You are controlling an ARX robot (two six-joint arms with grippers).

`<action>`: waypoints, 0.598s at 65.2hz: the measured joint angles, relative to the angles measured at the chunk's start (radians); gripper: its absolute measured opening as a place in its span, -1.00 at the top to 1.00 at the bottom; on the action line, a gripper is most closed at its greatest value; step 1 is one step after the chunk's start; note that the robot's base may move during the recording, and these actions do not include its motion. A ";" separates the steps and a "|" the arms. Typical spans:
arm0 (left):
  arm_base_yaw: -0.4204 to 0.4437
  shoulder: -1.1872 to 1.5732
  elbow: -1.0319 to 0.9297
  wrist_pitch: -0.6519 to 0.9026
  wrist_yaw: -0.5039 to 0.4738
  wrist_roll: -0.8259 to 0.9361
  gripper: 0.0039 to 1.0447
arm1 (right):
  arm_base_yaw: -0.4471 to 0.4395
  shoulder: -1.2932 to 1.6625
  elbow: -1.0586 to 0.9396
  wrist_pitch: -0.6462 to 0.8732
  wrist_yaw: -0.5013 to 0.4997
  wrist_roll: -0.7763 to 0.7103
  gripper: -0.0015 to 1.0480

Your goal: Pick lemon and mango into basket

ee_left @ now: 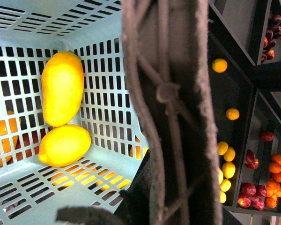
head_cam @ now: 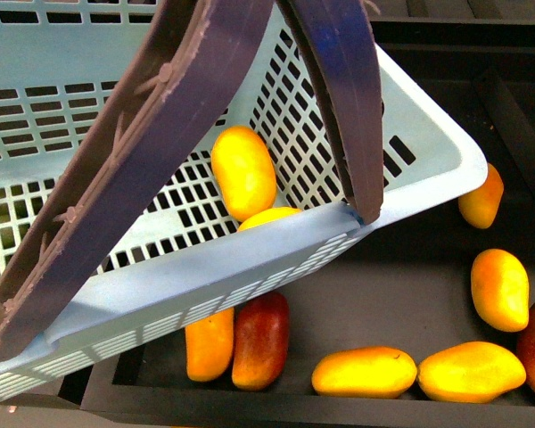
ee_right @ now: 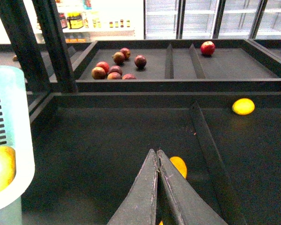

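The pale teal basket (head_cam: 410, 152) hangs tilted, close to the front camera, with its brown handles (head_cam: 143, 152) raised. The mango (head_cam: 243, 171) lies inside it, and the lemon (head_cam: 267, 217) lies just below, half hidden by the rim. In the left wrist view the mango (ee_left: 62, 88) and the lemon (ee_left: 64, 145) touch on the slotted floor. My left gripper (ee_left: 154, 197) is shut on the basket's handle (ee_left: 173, 108). My right gripper (ee_right: 156, 152) is shut and empty over a dark tray, beside the basket's wall (ee_right: 11, 140). Neither gripper shows in the front view.
Under the basket a dark tray holds several yellow-orange mangoes (head_cam: 364, 372) and dark red mangoes (head_cam: 260, 339). In the right wrist view there is a tray divider (ee_right: 210, 150), an orange fruit (ee_right: 179, 165) behind my fingers, a yellow fruit (ee_right: 243, 106) and red fruits (ee_right: 114, 65) further back.
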 joint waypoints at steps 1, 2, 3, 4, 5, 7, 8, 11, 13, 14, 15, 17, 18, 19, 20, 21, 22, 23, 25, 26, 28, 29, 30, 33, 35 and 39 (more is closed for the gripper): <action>0.000 0.000 0.000 0.000 0.000 0.000 0.92 | 0.000 -0.011 0.000 -0.010 0.000 0.000 0.96; 0.000 0.000 0.000 0.000 0.000 0.000 0.92 | 0.000 -0.020 0.000 -0.018 0.000 0.000 0.96; 0.000 0.000 0.000 0.000 0.001 0.000 0.92 | 0.000 -0.029 0.000 -0.027 0.000 0.000 0.96; 0.000 0.000 0.000 0.000 0.001 0.000 0.92 | 0.000 -0.042 0.000 -0.040 0.000 0.000 0.96; 0.000 0.000 0.000 0.000 0.001 0.000 0.92 | 0.000 -0.051 0.000 -0.049 0.000 0.000 0.96; 0.000 0.000 0.000 0.000 0.001 0.000 0.92 | 0.000 -0.068 0.000 -0.066 0.000 0.000 0.96; 0.000 0.000 0.000 0.000 0.001 0.000 0.92 | 0.000 -0.071 0.000 -0.070 0.000 0.000 0.96; 0.000 0.000 0.000 0.000 0.001 0.000 0.92 | 0.000 -0.092 0.000 -0.089 0.000 0.000 0.96; 0.000 0.000 0.000 0.000 0.001 0.000 0.92 | 0.000 -0.104 0.000 -0.101 0.000 0.000 0.96; 0.000 0.000 0.000 0.000 0.001 0.000 0.92 | 0.000 -0.111 0.000 -0.108 0.000 0.000 0.96; 0.000 0.000 0.000 0.000 0.001 0.000 0.92 | 0.000 -0.118 0.000 -0.115 0.000 0.000 0.96; 0.000 0.000 0.000 0.000 0.001 0.000 0.92 | 0.000 -0.129 0.000 -0.126 0.000 0.000 0.96; 0.000 0.000 0.000 0.000 0.001 0.000 0.92 | 0.000 -0.135 0.000 -0.133 0.000 0.000 0.96; 0.000 0.000 0.000 0.000 0.001 0.000 0.92 | 0.000 -0.139 0.000 -0.136 0.000 0.000 0.96; 0.000 0.000 0.000 0.000 0.001 0.000 0.92 | 0.000 -0.145 0.000 -0.143 0.000 0.000 0.96; 0.000 0.000 0.000 0.000 0.001 0.000 0.92 | 0.000 -0.149 0.000 -0.146 0.000 0.000 0.96; 0.000 0.000 0.000 0.000 0.001 0.000 0.92 | 0.000 -0.155 0.000 -0.153 0.000 0.000 0.96; 0.000 0.000 0.000 0.000 0.001 0.000 0.92 | 0.000 -0.158 0.000 -0.155 0.000 0.000 0.96; 0.000 0.000 0.000 0.000 0.000 0.000 0.92 | 0.000 -0.168 0.000 -0.164 0.000 0.000 0.96; 0.000 0.000 0.000 0.000 0.000 0.000 0.92 | 0.000 -0.171 0.000 -0.167 0.000 0.000 0.96; 0.000 0.000 0.000 0.000 0.000 0.000 0.92 | 0.000 -0.179 0.000 -0.176 0.000 0.000 0.96; 0.000 0.000 0.000 0.000 0.000 0.000 0.92 | 0.000 -0.185 0.000 -0.182 0.000 0.000 0.96; 0.000 0.000 0.000 0.000 0.000 0.000 0.92 | 0.000 -0.188 0.000 -0.185 0.000 0.000 0.96; 0.000 0.000 0.000 0.000 0.000 0.000 0.92 | 0.000 -0.201 0.000 -0.198 0.000 0.000 0.96; 0.000 0.000 0.000 0.000 0.000 0.000 0.92 | 0.000 -0.208 0.000 -0.206 0.000 0.000 0.96; 0.000 0.000 0.000 0.000 0.000 0.000 0.92 | 0.000 -0.220 0.000 -0.218 0.000 0.000 0.96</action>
